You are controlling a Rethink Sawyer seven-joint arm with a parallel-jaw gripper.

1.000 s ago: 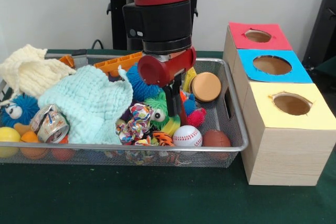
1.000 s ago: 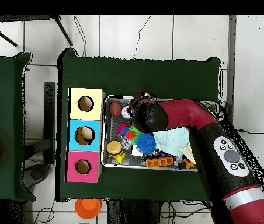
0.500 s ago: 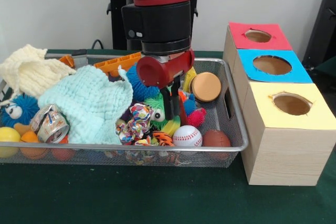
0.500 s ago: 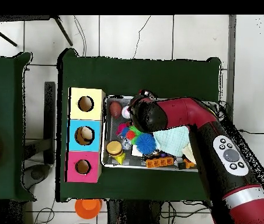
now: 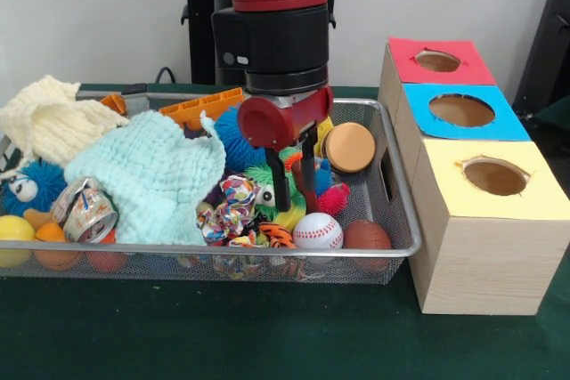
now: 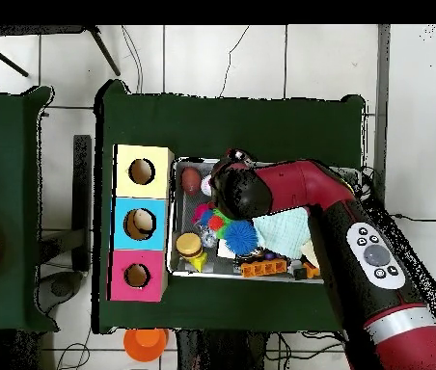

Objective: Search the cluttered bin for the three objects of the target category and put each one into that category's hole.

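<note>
Bin [image 5: 396, 220] holds clutter: baseball [image 5: 317, 230] and brown ball [image 5: 366, 236] at its front right corner, cloths left. My gripper [image 5: 295, 193] hangs spread, pinching nothing, over the green toy [image 5: 264, 186] just behind the baseball. Boxes [image 5: 481, 211] stand right.

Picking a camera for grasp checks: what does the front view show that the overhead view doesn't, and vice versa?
Only the front view shows the gripper's fingers, open above the green fuzzy toy behind the baseball. Only the overhead view shows an orange disc on the floor beyond the table. Both show the wire bin and the three-hole box.
</note>
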